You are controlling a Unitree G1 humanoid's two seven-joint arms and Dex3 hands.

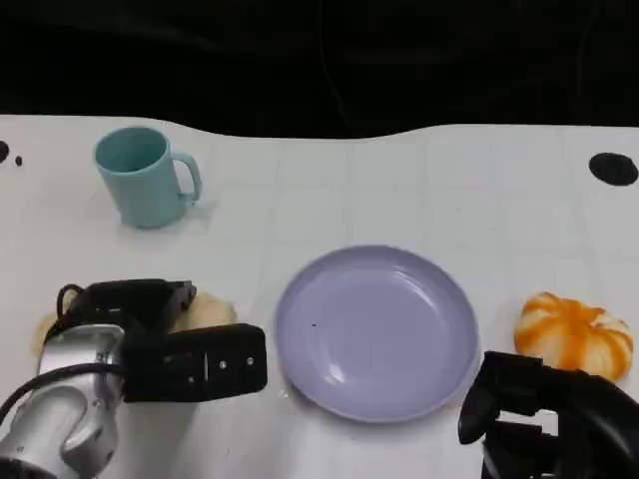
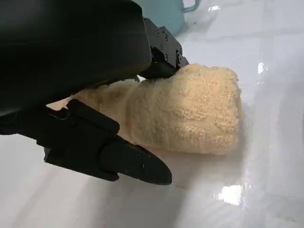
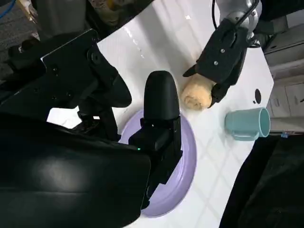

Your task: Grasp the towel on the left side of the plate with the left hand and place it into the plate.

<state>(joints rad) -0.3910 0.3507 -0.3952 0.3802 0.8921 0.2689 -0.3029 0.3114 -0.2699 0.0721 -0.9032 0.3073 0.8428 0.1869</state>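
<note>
Lying rolled, long axis toward the plate (image 1: 376,329): towel (image 2: 190,111), left hand (image 2: 109,109) fingers straddling it.

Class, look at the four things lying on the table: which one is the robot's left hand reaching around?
The rolled yellow towel, left of the purple plate; the left hand straddles it. The teal mug and orange pumpkin stand untouched.

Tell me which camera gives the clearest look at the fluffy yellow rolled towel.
The left wrist view: the fluffy yellow rolled towel shows close up, lying on the white table between the left hand's fingers. The head view shows edges of it beside that hand. The right wrist view shows it small, from its rolled end.
</note>
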